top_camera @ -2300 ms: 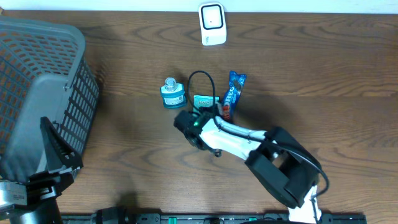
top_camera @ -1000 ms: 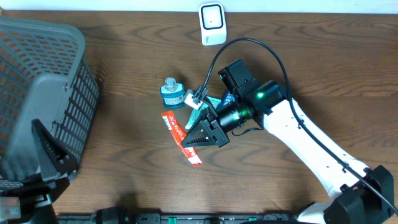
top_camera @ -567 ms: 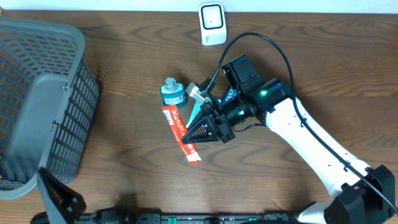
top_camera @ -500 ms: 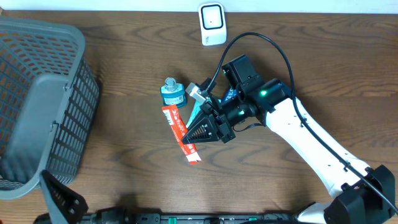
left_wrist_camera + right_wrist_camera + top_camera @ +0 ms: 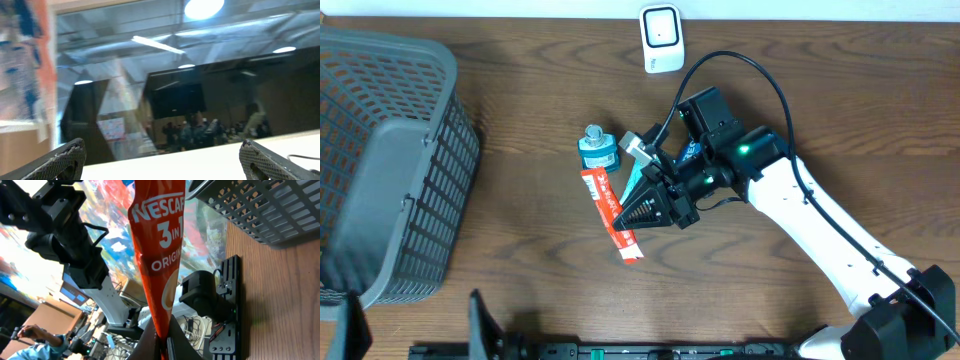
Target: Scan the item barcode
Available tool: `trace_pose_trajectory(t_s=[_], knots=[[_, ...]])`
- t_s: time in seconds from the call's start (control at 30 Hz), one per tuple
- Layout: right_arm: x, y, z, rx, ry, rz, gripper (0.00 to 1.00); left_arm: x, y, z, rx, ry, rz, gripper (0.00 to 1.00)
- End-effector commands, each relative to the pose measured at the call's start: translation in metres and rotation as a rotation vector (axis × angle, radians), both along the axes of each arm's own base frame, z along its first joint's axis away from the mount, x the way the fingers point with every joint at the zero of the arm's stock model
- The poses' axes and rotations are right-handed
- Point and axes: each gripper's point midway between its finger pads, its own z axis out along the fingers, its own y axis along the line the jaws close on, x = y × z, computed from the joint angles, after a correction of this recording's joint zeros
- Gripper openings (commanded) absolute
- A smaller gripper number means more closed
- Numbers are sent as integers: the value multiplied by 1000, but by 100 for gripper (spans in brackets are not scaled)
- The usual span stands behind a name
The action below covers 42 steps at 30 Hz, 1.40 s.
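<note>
The item is a red Nescafé 3-in-1 sachet (image 5: pixel 613 212). It hangs over the middle of the table, pinched near its middle by my right gripper (image 5: pixel 642 214), which is shut on it. In the right wrist view the sachet (image 5: pixel 159 245) rises straight out of the closed fingertips of that gripper (image 5: pixel 162 342). The white barcode scanner (image 5: pixel 661 38) stands at the table's far edge, well beyond the sachet. My left gripper (image 5: pixel 162 150) points away from the table with its fingers wide apart and nothing between them. In the overhead view only dark parts of it show at the bottom left edge.
A grey mesh basket (image 5: pixel 390 160) fills the left side. A small blue bottle (image 5: pixel 598 148), a teal packet (image 5: pixel 638 178) and a blue snack pack (image 5: pixel 690 150) lie just behind the held sachet, partly under the right arm. The arm's black cable (image 5: pixel 740 70) loops above them.
The right arm swung out from a folded pose and now holds the sachet lifted, almost still over the last half second. The left arm has dropped toward the bottom edge of the overhead view.
</note>
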Motion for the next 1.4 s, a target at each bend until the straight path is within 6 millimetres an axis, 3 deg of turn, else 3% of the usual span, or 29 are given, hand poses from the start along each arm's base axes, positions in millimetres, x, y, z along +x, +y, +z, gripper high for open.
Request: trace_pose_trajectory(t_s=[0.0,0.1,0.2,0.5,0.63,0.67,0.87,1.03,1.2,1.37], knots=[[7,-5,3,13,-32,-26,2,4,-13,-7,43,13,-71,98],[19,-6,-12,-62,-75,-85,2,7,-1,-6,-37,12,-48,98],[27,-10,-13,-71,-77,-111,2,15,11,-15,-220,68,-96,98],[44,-21,-17,-93,-84,-174,1,81,27,-87,-296,265,-58,98],[55,-22,-34,-180,-135,-227,1,106,34,-115,-338,288,-52,98],[61,-23,-43,-228,-162,-255,1,117,36,-129,-366,305,-63,98],[76,-26,-53,-282,-223,-311,1,144,41,-175,-447,377,-86,98],[94,-27,-47,-247,-301,-354,1,156,42,-205,-503,434,-98,98],[153,-50,-83,-537,-418,-631,1,164,43,-227,-531,482,-99,98],[203,-86,-97,-763,-599,-869,1,167,43,-240,-537,508,-94,98]])
